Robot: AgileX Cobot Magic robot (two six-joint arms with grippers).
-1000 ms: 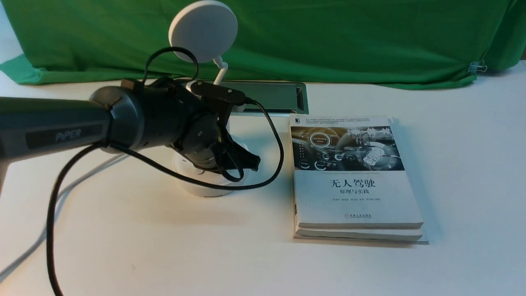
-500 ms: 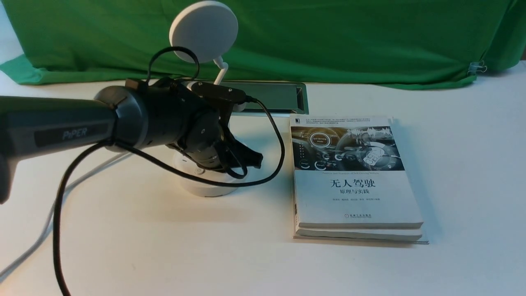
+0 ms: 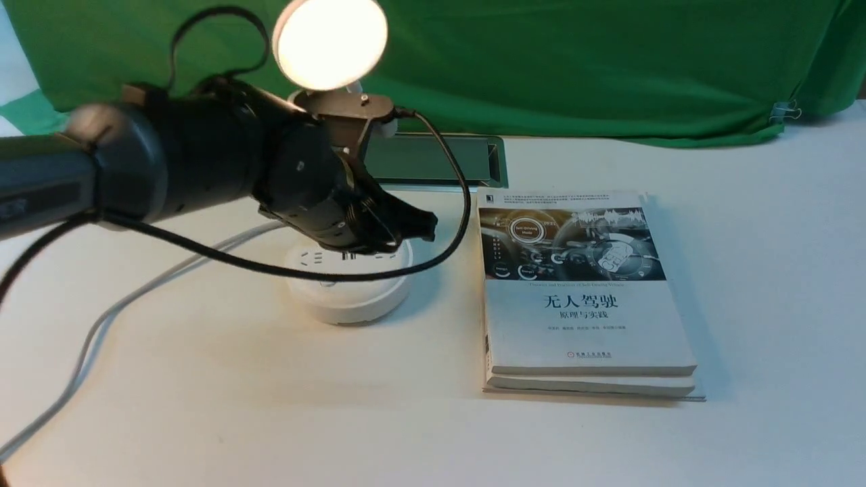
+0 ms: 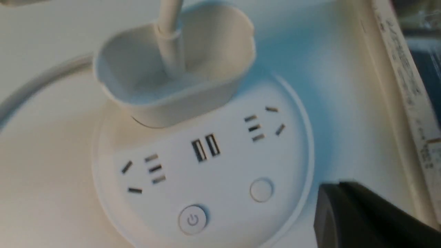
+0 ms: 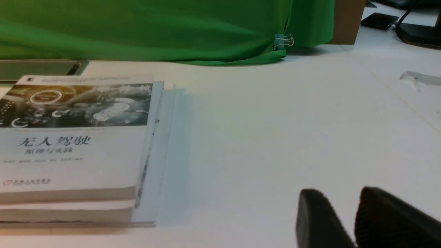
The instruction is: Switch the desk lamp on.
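The desk lamp is white; its round disc head [image 3: 330,42] glows warm and bright at the back left. Its round base [image 3: 348,297] sits on the table. In the left wrist view the base [image 4: 220,165] shows sockets, a power button [image 4: 193,219], a plain round button [image 4: 261,189] and the cup holder [image 4: 172,79] with the neck. My left gripper [image 3: 423,230] is shut and empty, hovering above the base's right side, clear of the buttons; it also shows in the left wrist view [image 4: 339,193]. My right gripper [image 5: 341,199] is empty above bare table, with a narrow gap between its tips.
Two stacked books [image 3: 582,297] lie right of the lamp and also show in the right wrist view [image 5: 72,144]. A metal hatch [image 3: 440,159] is set in the table behind. A green cloth [image 3: 575,61] covers the back. The lamp's white cable [image 3: 101,325] runs off left.
The lamp head has lit up. My left gripper has lifted off the base and moved up and back, uncovering the sockets on the base.
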